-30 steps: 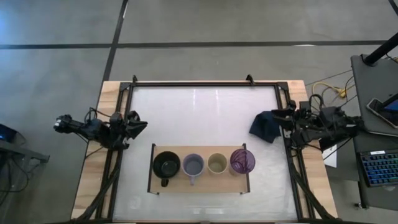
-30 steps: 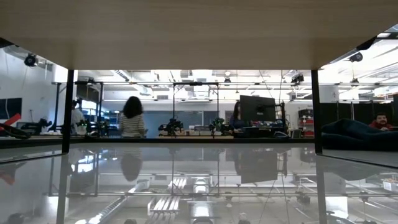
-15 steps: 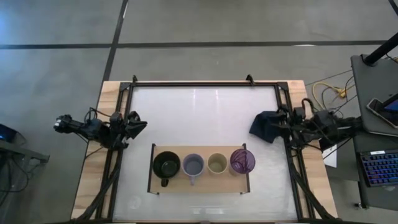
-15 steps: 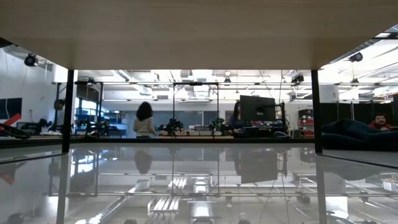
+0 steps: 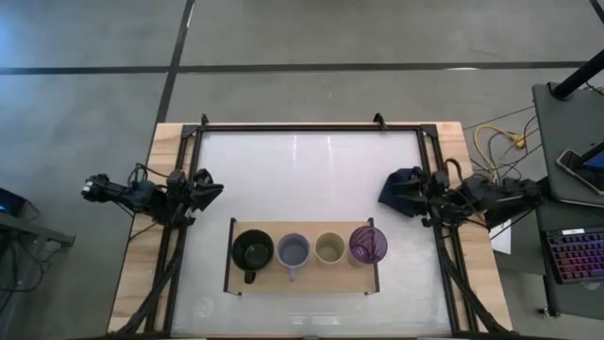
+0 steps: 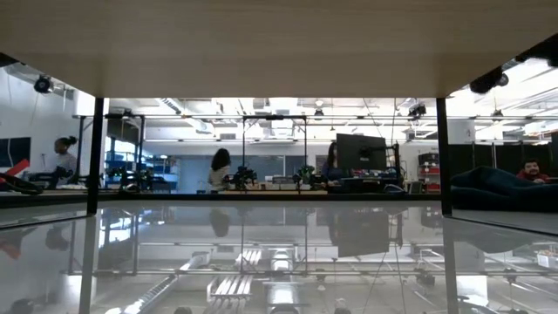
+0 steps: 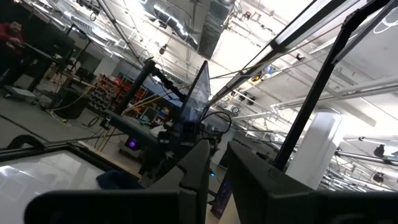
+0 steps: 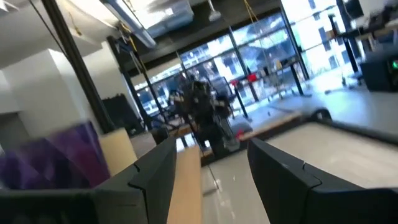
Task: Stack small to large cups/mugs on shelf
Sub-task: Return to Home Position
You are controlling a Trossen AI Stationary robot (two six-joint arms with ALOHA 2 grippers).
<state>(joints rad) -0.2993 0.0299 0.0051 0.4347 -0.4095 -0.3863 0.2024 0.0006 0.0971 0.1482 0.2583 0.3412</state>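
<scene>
Four cups stand on their bases in a row on the light-wood shelf (image 5: pixel 302 280). From left to right they are the black mug (image 5: pixel 253 251), the grey-lavender mug (image 5: pixel 293 251), the cream cup (image 5: pixel 329 248) and the purple cup (image 5: pixel 368 245). Both mug handles point toward the near edge. My left gripper (image 5: pixel 211 189) (image 7: pixel 216 168) waits at the table's left edge, with a narrow gap between its fingers and nothing in it. My right gripper (image 5: pixel 416 195) (image 8: pixel 211 168) stands open at the right edge, above a dark blue cloth (image 5: pixel 399 186), with nothing in it. The purple cup (image 8: pixel 56 155) shows as a blur in its wrist view.
The cloth lies crumpled on the white tabletop (image 5: pixel 302 179) at the right, behind the shelf. In the low view the shelf's underside (image 6: pixel 279 44) and its black brackets (image 6: pixel 96 157) frame the picture. People move in the room behind. A desk with a keyboard (image 5: pixel 576 255) stands to the right of the table.
My right arm has folded down and moved in a little toward the table's middle. Its gripper has sunk a little, still high above the cloth, and stayed open. The cups and the shelf have not moved. A person has walked across the room behind.
</scene>
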